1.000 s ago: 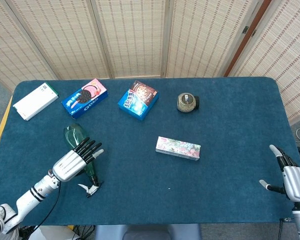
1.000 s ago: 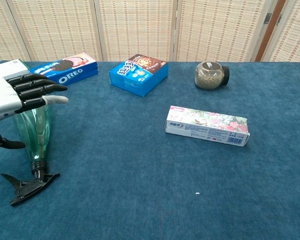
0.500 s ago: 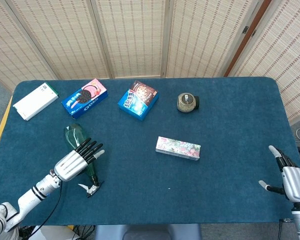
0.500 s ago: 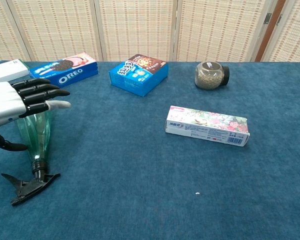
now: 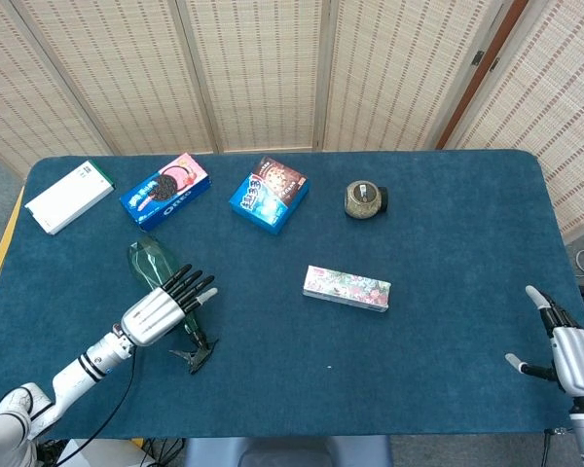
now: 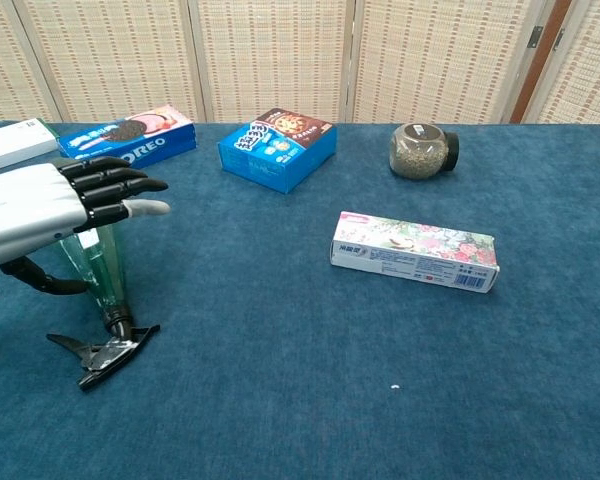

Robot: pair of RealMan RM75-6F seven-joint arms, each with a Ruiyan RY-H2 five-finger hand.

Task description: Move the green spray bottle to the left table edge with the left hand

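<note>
Green spray bottle (image 5: 156,273) lies on tabletop (image 5: 438,321) at 8 o'clock, nozzle toward 5. Left robot hand (image 5: 162,308) over it, fingers spread, contact unclear. Right robot hand (image 5: 563,350) spread, at 4 o'clock.

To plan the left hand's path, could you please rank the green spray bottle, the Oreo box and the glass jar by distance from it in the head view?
1. Green spray bottle, lying under the left hand.
2. Oreo box, beyond, at the far edge.
3. Glass jar, far right of it.
</note>
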